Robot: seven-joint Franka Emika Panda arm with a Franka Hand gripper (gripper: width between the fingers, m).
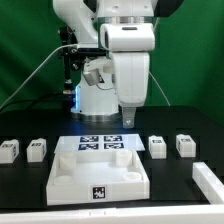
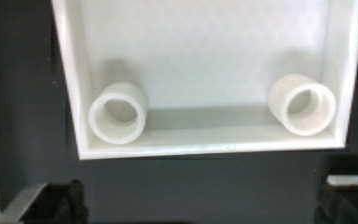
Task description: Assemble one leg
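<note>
Several small white legs with tags lie on the black table in the exterior view: two on the left (image 1: 10,150) (image 1: 37,149) and two on the right (image 1: 157,146) (image 1: 185,145). The large white square panel (image 1: 98,172) lies at the front centre. My gripper (image 1: 128,118) hangs above the table by the panel's right edge. In the wrist view the gripper (image 2: 202,205) is open and empty, its dark fingertips (image 2: 60,200) wide apart. The panel (image 2: 202,60) shows there with two round sockets (image 2: 119,113) (image 2: 304,103). Part of a leg shows at the wrist view's right edge.
The marker board (image 1: 100,142) lies flat just behind the panel. Another white part (image 1: 207,180) lies at the exterior view's right edge. The robot's base (image 1: 95,95) stands at the back, before a green backdrop.
</note>
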